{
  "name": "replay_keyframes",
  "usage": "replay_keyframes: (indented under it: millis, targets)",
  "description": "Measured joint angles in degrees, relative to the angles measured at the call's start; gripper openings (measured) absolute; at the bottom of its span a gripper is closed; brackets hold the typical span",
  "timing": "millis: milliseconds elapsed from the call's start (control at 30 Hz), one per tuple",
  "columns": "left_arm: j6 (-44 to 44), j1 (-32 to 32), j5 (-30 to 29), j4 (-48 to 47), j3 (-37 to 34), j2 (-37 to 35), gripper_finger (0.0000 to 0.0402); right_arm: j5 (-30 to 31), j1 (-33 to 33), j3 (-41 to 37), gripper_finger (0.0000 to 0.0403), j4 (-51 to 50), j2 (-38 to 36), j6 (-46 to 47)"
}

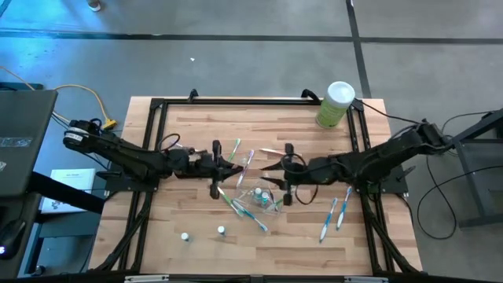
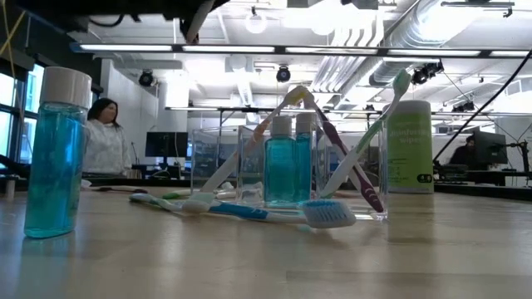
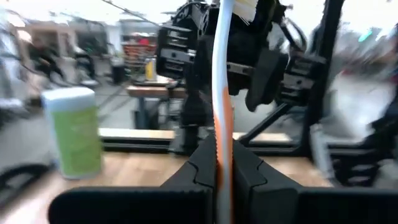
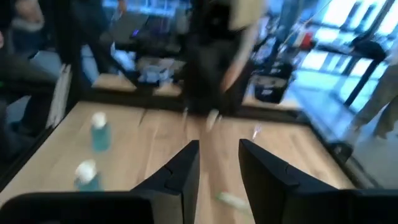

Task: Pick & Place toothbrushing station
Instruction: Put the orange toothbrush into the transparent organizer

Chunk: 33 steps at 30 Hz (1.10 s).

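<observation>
The clear plastic cup [image 1: 264, 197] stands mid-table with slim toothbrushes leaning in and around it; in the low view [image 2: 332, 178] small teal bottles show at it. More brushes lie on the wood around the cup, and two blue ones [image 1: 333, 217] lie to the right. My left gripper [image 1: 229, 167] is left of the cup, above the table, and is shut on a white-and-orange toothbrush [image 3: 222, 93]. My right gripper [image 1: 271, 174] faces it from the right, just beyond the cup. It is open and empty in its wrist view [image 4: 219, 165]. My left gripper pinches the toothbrush's orange handle part [image 3: 222, 146] between its two fingers [image 3: 245, 171]. The fingers are about level and come from the table's left. The brush runs on past the fingertips toward the right arm, lifted clear of the table.
A tall pale-green canister with a white lid [image 1: 336, 104] stands at the far right corner. Two small teal bottles with white caps [image 1: 185, 236] [image 1: 222, 230] stand near the front edge. A black frame [image 1: 157, 106] rims the table. People show in the room behind.
</observation>
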Motion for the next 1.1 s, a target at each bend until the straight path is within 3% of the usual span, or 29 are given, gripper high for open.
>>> replay_keyframes:
  millis: [233,433,700,800,933,1100]
  targets:
    - [8.8,-3.7,-7.1,-1.5,4.2,3.6,0.0006,-0.8,-2.5,0.1,0.0103,13.0,3.5,-6.3]
    - [9.0,-1.4,-7.4,-1.2,5.5,6.5,0.0007,-6.9,-3.8,0.1,0.0103,18.2,5.3,-9.0]
    - [7.6,-0.4,-6.3,-1.0,5.5,6.5,0.0008,-10.6,-5.8,0.1,0.0101,19.6,6.5,-8.5]
    - [7.9,-0.3,-6.1,-0.9,5.5,6.4,0.0008,-12.6,-6.7,0.2,0.0082,21.8,7.8,-8.4]
    - [7.5,-0.2,-5.8,-1.1,5.5,6.5,0.0008,-13.6,-7.2,0.2,0.002,21.8,8.2,-9.4]
    - [9.4,-0.2,-5.9,-1.1,5.5,6.4,0.0009,-13.7,-7.2,0.2,0.001,22.3,8.5,-9.4]
